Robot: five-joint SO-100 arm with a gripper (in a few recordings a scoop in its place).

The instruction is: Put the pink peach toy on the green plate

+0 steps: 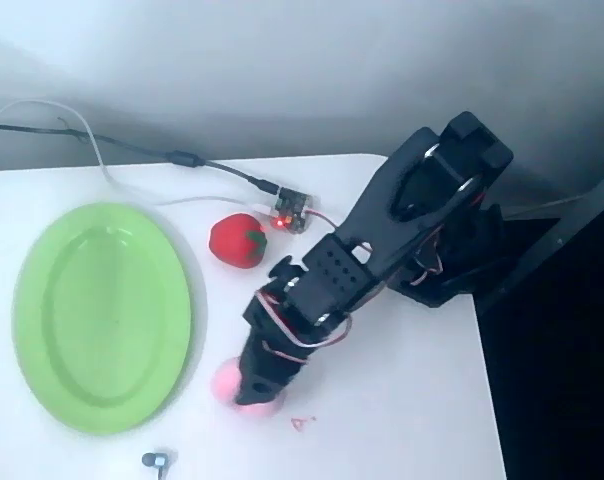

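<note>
Seen from overhead, a white bench carried a black robot arm that reached from its base at the right edge down toward the lower middle of the picture. The arm's jaws pointed down at a slant onto the pink peach toy, which lay on the bench just beside the lower right rim of the green plate, close to it but not on it. The arm covered much of the toy, leaving pink showing on either side of the black tip; whether the jaws were spread or pinching the toy could not be told from this angle. The oval plate lay at the left of the bench. A red strawberry toy sat above the arm's wrist, near the plate's upper right rim. A small circuit board with a lit red light lay beside it, with cables trailing off to the left.
</note>
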